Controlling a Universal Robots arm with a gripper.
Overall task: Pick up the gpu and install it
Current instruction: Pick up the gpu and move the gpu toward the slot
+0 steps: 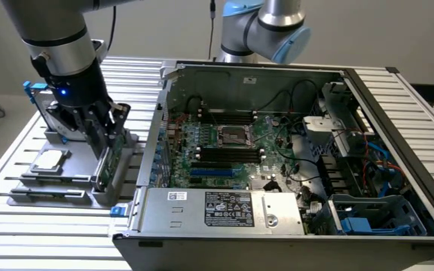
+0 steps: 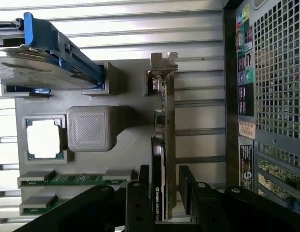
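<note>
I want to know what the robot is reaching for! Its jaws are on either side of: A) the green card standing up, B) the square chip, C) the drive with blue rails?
A: the open jaws straddle the green card, upright in the gray holder.

**Lighting: bright, diffuse, soft-shadowed**

Exterior view: you have even room light. The table (image 1: 21, 209) reads pale, with soft shadows under the tray (image 1: 51, 195). The case (image 1: 262, 79) interior is dimmer, darkest toward the exterior view's right. Wrist view: the chip (image 2: 42, 138) and some table slats glare to white, and the case mesh (image 2: 280, 72) is shaded.
</note>
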